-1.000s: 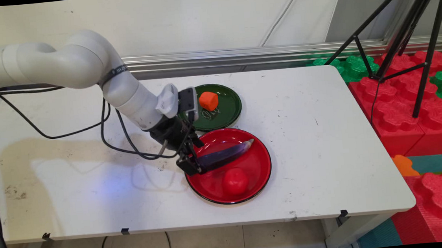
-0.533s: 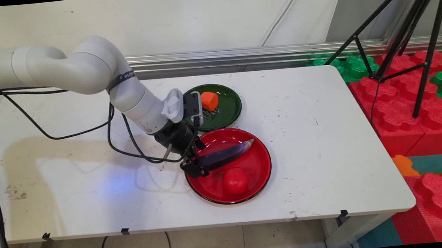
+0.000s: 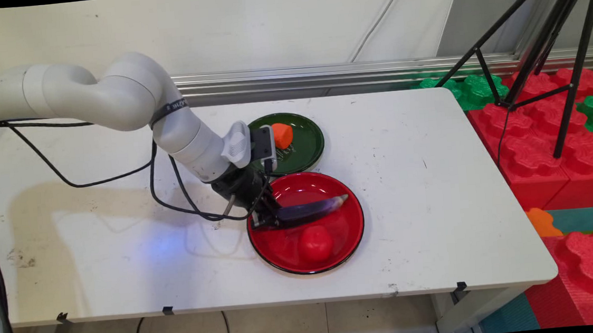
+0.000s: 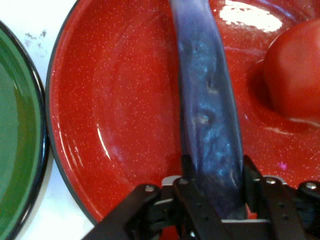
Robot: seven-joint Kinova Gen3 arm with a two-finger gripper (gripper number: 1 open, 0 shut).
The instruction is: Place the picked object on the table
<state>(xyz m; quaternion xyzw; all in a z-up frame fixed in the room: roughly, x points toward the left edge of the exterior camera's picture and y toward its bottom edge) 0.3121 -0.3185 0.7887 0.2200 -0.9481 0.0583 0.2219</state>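
My gripper (image 3: pixel 269 220) (image 4: pixel 215 192) is shut on the thick end of a long dark purple eggplant (image 3: pixel 310 211) (image 4: pixel 207 110). The eggplant stretches across a red plate (image 3: pixel 347 236) (image 4: pixel 120 125), its tip pointing right in the main view. A red tomato-like fruit (image 3: pixel 315 243) (image 4: pixel 295 75) rests in the same plate, just in front of the eggplant. Whether the eggplant touches the plate's bottom is unclear.
A green plate (image 3: pixel 308 152) (image 4: pixel 15 150) with an orange block (image 3: pixel 283 134) on it sits right behind the red plate. Black cables (image 3: pixel 171 187) hang from the arm to the left. A tripod (image 3: pixel 547 51) and foam blocks (image 3: pixel 543 136) stand beyond the table's right end.
The gripper has moved down a little and shut on the eggplant, which has swung flatter and further over the red plate. Tomato-like fruit, orange block and both plates stayed put.
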